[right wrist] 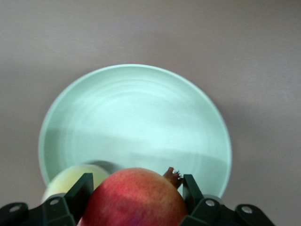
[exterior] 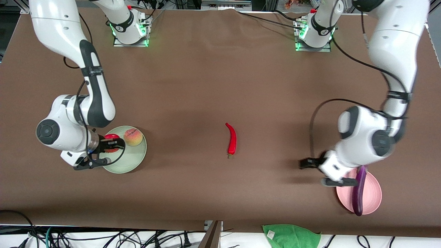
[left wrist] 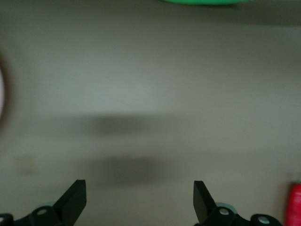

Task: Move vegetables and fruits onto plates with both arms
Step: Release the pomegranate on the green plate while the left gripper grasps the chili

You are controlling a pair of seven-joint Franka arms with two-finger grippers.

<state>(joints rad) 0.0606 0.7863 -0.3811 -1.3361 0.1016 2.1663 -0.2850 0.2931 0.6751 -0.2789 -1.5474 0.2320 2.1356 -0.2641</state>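
Observation:
My right gripper is shut on the red pomegranate over the mint green plate. In the right wrist view the pomegranate fills the gap between the fingers above the green plate. The peach sits on that plate, and it also shows in the right wrist view. The red chili pepper lies on the table's middle. The purple eggplant lies across the pink plate. My left gripper is open and empty over bare table beside the pink plate, as its wrist view shows.
A green cloth lies at the table's edge nearest the front camera, near the pink plate. Brown table stretches between the two plates. The chili's end shows at the edge of the left wrist view.

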